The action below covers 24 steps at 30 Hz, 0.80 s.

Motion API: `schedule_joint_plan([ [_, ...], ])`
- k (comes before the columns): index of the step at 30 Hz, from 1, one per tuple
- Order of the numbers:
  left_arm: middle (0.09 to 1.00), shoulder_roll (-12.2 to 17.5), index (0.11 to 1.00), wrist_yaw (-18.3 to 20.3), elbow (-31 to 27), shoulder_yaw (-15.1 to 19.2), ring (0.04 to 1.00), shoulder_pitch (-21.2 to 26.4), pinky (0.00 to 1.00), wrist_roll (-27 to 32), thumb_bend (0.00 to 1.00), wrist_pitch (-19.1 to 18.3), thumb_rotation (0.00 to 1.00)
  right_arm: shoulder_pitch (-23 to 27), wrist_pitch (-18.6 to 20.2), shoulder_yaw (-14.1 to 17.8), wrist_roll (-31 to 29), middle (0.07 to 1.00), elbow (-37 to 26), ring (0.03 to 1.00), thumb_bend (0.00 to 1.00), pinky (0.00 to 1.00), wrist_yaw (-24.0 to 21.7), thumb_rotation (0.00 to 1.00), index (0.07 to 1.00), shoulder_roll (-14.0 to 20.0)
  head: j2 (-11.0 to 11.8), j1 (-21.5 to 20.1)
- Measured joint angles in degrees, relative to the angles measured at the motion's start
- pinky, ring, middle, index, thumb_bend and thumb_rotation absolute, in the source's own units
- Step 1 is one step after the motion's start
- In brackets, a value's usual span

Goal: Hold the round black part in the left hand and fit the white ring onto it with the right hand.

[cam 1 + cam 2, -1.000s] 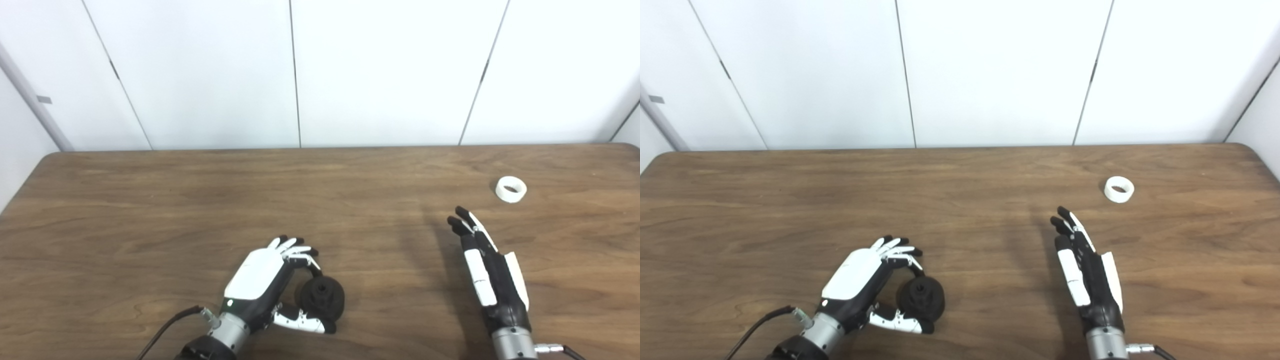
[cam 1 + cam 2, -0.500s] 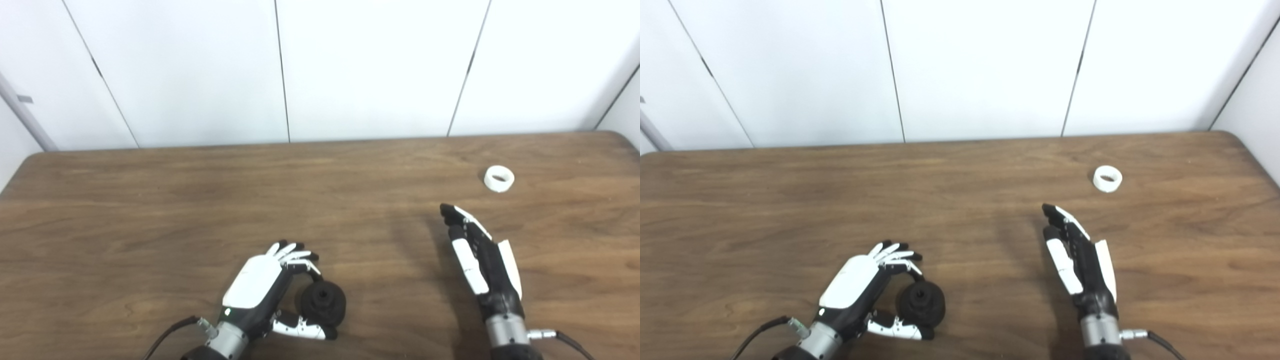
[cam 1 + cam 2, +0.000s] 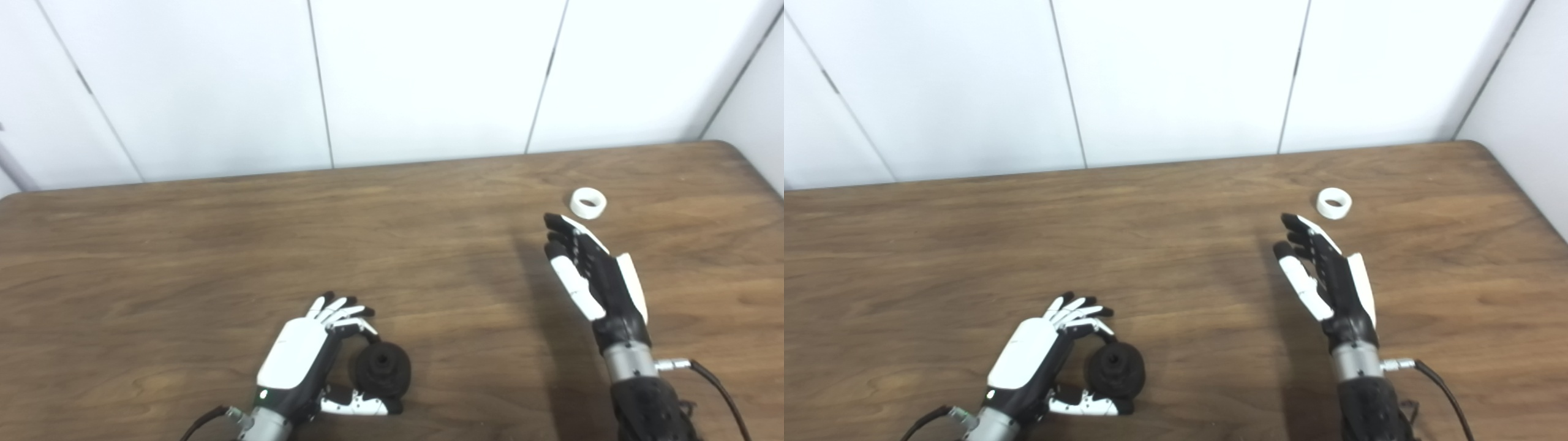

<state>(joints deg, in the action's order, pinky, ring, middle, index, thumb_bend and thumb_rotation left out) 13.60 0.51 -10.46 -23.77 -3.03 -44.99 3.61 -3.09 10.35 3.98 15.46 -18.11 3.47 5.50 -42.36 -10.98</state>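
Left eye view: two hands over a wooden table (image 3: 184, 245), black part near the front edge, white ring far right.
Left hand (image 3: 303, 355) curls its fingers and thumb around the round black part (image 3: 381, 371), which sits on the table close to the front edge. Right hand (image 3: 591, 275) hangs with fingers straight and spread, holding nothing, fingertips just short of the white ring (image 3: 588, 203), which lies flat toward the back right corner.

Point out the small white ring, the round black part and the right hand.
Small white ring (image 3: 588, 203), left eye view, on its near wall.
Round black part (image 3: 380, 369), left eye view, on its top face.
Right hand (image 3: 1326, 275), right eye view, on the open palm.
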Motion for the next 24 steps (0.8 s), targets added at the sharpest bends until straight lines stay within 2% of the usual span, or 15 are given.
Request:
schedule_joint_plan([
  [4,0.816,0.1,0.485,0.1,-0.1,0.0,0.915,0.0,1.0,-0.2,0.52,0.0,0.05,1.9,3.4,0.7,0.8,0.862,-0.3,0.872,0.48,0.85,-0.8,0.83,0.836,1.7,-0.5,-1.3],
  [8,0.811,0.2,0.485,0.4,-0.2,0.1,0.912,0.1,1.0,-0.4,0.52,-0.2,0.05,5.5,5.5,1.8,1.4,0.883,-0.5,0.849,0.51,0.75,-1.4,0.78,0.844,5.3,-0.9,-3.2],
  [12,0.807,0.5,0.485,0.6,-0.4,0.3,0.909,0.3,1.0,-0.9,0.52,-0.2,0.05,9.0,7.6,1.9,3.2,0.902,-0.5,0.875,0.56,0.8,-2.6,0.76,0.856,9.5,-2.5,-6.2],
  [14,0.804,0.7,0.485,1.0,-0.6,0.3,0.903,0.3,1.0,-0.9,0.52,-0.3,0.05,10.3,8.3,1.4,5.5,0.883,-0.2,0.855,0.56,0.78,-3.0,0.68,0.863,11.6,-2.6,-7.4],
  [17,0.8,1.2,0.485,2.2,-1.4,0.5,0.902,0.4,1.0,-1.0,0.52,-0.5,0.05,12.2,8.6,0.4,8.3,0.872,2.1,0.846,0.58,0.78,-3.6,0.63,0.874,14.9,-2.7,-8.1],
  [20,0.799,1.6,0.485,2.5,-1.7,0.7,0.905,0.3,1.0,-1.2,0.52,-0.4,0.05,13.6,10.2,-0.8,11.8,0.891,3.1,0.905,0.59,0.83,-4.8,0.52,0.869,17.2,-2.7,-9.1],
  [22,0.797,1.7,0.484,2.5,-1.8,0.9,0.903,0.2,1.0,-1.2,0.52,-0.3,0.05,14.7,11.2,-1.9,13.9,0.911,3.9,0.951,0.62,0.88,-5.7,0.4,0.837,18.4,-2.7,-9.7],
  [24,0.796,1.7,0.484,2.6,-1.8,1.0,0.9,0.2,1.0,-1.2,0.52,-0.2,0.05,15.6,12.2,-2.7,15.4,0.926,4.9,0.983,0.66,0.91,-6.8,0.33,0.813,19.5,-2.7,-10.5],
])
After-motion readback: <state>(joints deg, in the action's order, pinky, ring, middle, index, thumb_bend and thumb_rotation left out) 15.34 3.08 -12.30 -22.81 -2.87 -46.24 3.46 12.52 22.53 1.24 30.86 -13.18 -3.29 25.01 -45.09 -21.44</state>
